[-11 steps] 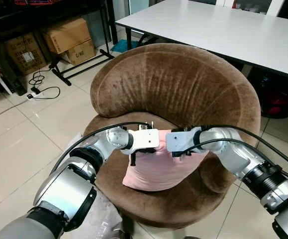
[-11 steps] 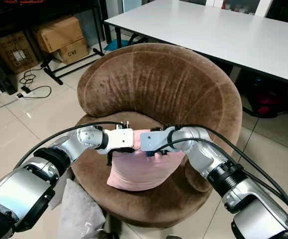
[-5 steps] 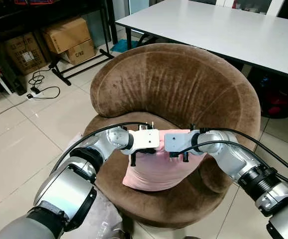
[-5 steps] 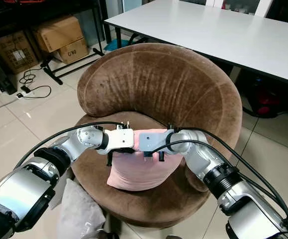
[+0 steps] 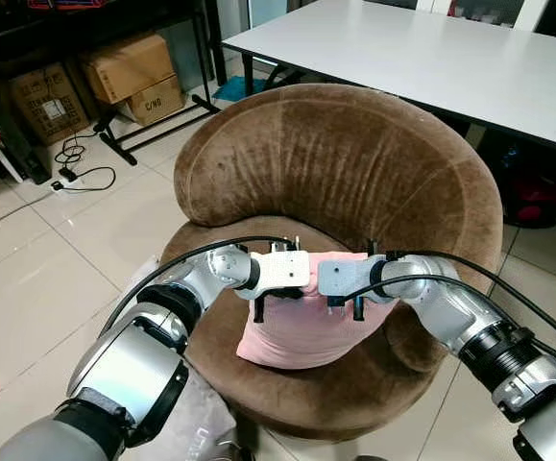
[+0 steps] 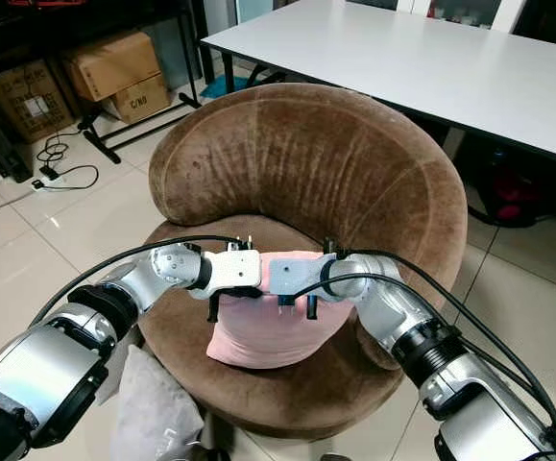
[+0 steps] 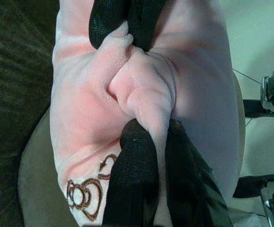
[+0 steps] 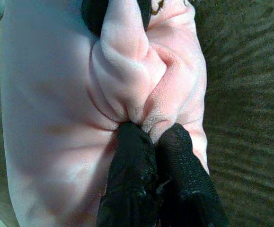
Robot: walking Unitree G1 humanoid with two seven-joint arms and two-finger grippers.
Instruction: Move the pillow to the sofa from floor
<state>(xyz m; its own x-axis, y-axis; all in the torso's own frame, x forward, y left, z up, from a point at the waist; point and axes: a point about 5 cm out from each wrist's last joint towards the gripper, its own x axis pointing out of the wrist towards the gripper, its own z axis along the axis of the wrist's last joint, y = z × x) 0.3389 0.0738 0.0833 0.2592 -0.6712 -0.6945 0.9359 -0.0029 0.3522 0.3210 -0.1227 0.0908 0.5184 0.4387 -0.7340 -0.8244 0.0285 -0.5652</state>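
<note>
Two grippers meet over the seat of a round brown tub sofa (image 5: 345, 163), each pinching the same pale pink pillow (image 5: 302, 331) from above. The left gripper (image 7: 134, 80) has its jaws closed on a bunched fold of the pillow's soft, plush fabric, the black textured fingers (image 7: 134, 175) pressing the cloth into a ridge between them; a small brown looped embroidery (image 7: 82, 198) shows on the pillow nearby. The right gripper (image 8: 127, 71) likewise has its jaws clamped on a puckered fold of the same velvety fabric, its fingertips (image 8: 132, 161) close together with the cloth squeezed up between. From the head camera, the pillow sits upright on the sofa's seat cushion (image 5: 345, 394), squarish and plump, its top edge held under the two white wrist housings, which are just beside each other. The sofa is covered in short, worn brown velour with a curved, high back that wraps around the seat. Black cables loop along both silver arms. Behind the sofa stands a white rectangular worktop (image 5: 422, 58). To the robot's left, on the glossy pale tiled floor (image 5: 37, 279), are cardboard boxes (image 5: 133, 67) under dark shelving, a black metal stand and a coiled black power cord (image 5: 81, 168).
</note>
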